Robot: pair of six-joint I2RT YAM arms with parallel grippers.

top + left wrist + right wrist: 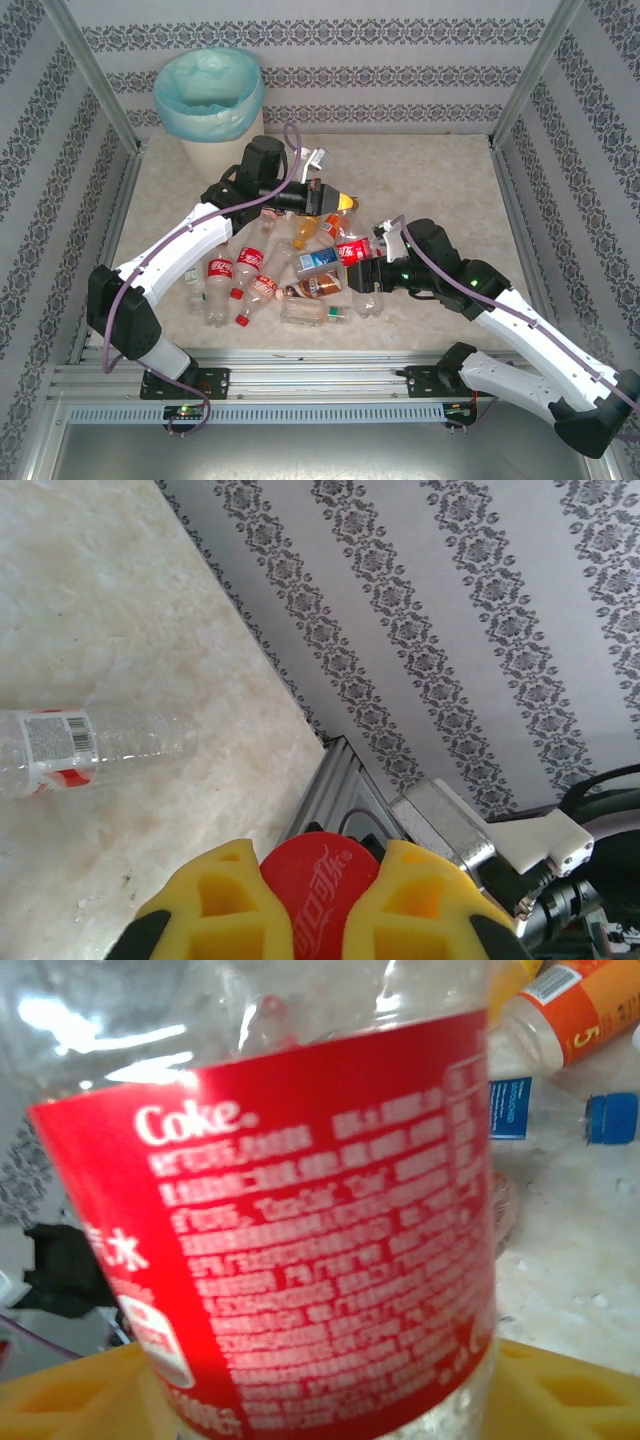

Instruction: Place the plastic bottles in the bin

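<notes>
The bin (208, 95), cream with a turquoise liner, stands at the back left. Plastic bottles lie heaped mid-table: red-labelled ones (220, 270), a blue-labelled one (316, 260), an orange one (305, 232) and a brown one (318, 288). My left gripper (338, 203) hangs above the back of the heap. Its yellow fingers (235, 880) are shut on a bottle's red cap (320, 900). My right gripper (362, 268) is at the heap's right side, its jaws standing wide on either side of a red-labelled Coke bottle (300, 1240).
Patterned walls enclose the table on three sides, with metal posts (100, 80) at the corners. A metal rail (320, 365) runs along the near edge. A clear bottle (90, 750) lies on the tabletop ahead of the left gripper. Bare table lies at the back right.
</notes>
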